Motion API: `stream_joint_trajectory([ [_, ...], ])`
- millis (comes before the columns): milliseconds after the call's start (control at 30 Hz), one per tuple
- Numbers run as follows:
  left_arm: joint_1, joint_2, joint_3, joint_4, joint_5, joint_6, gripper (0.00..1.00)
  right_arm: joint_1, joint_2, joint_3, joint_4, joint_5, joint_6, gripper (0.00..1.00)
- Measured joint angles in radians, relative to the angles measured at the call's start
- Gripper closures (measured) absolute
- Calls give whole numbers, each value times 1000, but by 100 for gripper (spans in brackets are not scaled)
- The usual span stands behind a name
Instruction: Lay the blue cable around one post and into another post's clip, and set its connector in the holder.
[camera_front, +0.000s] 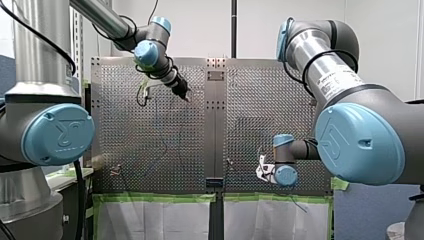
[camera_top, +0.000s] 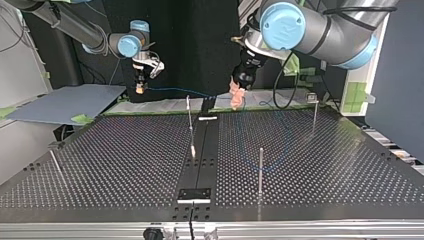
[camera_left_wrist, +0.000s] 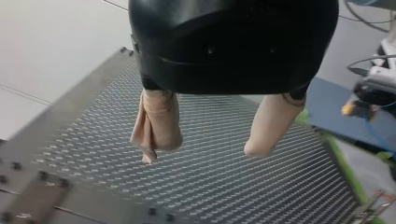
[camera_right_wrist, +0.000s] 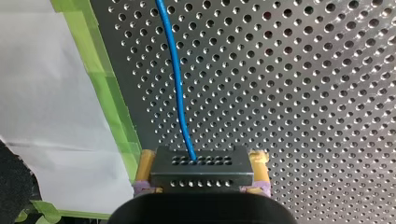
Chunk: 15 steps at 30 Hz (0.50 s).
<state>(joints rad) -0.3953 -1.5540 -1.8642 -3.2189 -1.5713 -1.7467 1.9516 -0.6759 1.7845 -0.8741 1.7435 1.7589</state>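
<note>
My right gripper (camera_right_wrist: 201, 164) is shut on a dark perforated connector block (camera_right_wrist: 201, 173), its yellow pads on either side. The blue cable (camera_right_wrist: 176, 79) leaves the block and runs ahead over the perforated plate. In the top view my right gripper (camera_top: 141, 89) hangs above the table's far left edge, and the cable (camera_top: 175, 92) stretches right from it, then loops on the plate (camera_top: 272, 161). My left gripper (camera_left_wrist: 205, 150) is open, beige pads apart and nothing between them. It hovers over the far middle (camera_top: 239, 98) of the table.
Thin metal posts stand on the perforated table (camera_top: 125, 165): one in the middle (camera_top: 189, 120), one nearer the camera (camera_top: 260, 170), one far right (camera_top: 314, 112), one at the left (camera_top: 55, 164). A small black holder plate (camera_top: 195, 194) sits on the centre strip.
</note>
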Motion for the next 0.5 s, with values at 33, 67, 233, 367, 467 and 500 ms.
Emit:
stream_joint_trajectory([
  [33,-4,-10,-9,9,0,-3,0,0,0,-1,1,0,0,100],
  [67,-9,-22,-22,23,-1,-6,0,1,0,-2,2,-1,-1,100],
  [233,-35,-70,-69,69,-5,-16,0,2,0,-4,-2,1,-1,100],
  [367,-62,-107,-107,107,-6,-25,0,3,0,-4,1,1,-2,100],
  [467,-83,-131,-131,131,-13,-38,0,4,0,-4,2,1,-2,100],
  [500,-90,-139,-138,139,-19,-45,0,5,0,-4,1,1,-2,100],
])
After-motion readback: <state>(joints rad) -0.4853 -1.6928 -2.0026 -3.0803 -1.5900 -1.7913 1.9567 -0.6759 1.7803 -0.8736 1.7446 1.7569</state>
